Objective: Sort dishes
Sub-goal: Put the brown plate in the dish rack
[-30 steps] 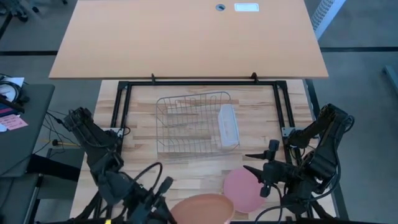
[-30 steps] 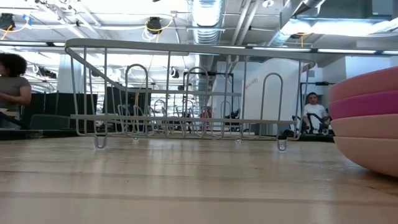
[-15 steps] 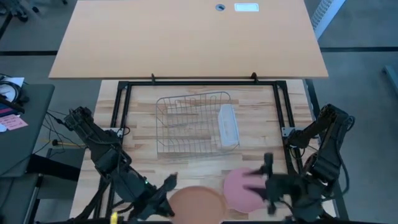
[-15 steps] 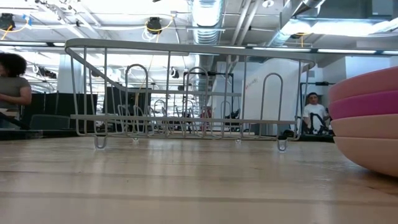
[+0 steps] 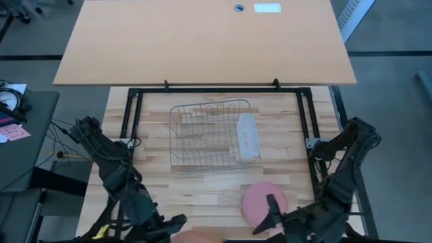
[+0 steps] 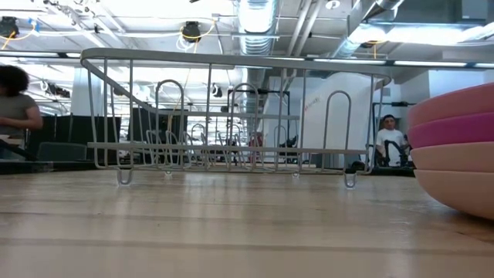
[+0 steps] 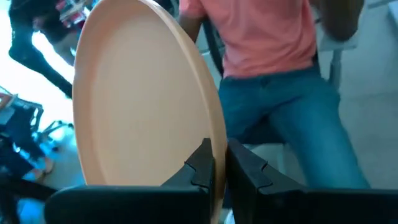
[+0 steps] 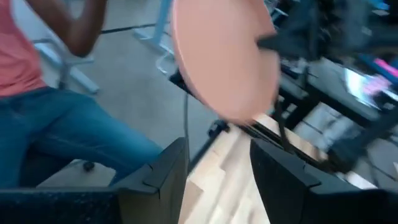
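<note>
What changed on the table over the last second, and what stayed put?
The left gripper, shut on the salmon-orange plate, pulled it back toward the near edge until almost none shows from above. The right gripper, open and empty, swung back off the pink plate stack. The stack, wire rack and tub stayed put.

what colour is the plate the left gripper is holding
Salmon-orange plate, pinched at its rim by the left gripper; clearest in the left wrist view.

Wire rack [image 5: 208, 132] mid-table, translucent tub [image 5: 248, 137] inside; person [image 7: 280, 68] nearby.
</note>
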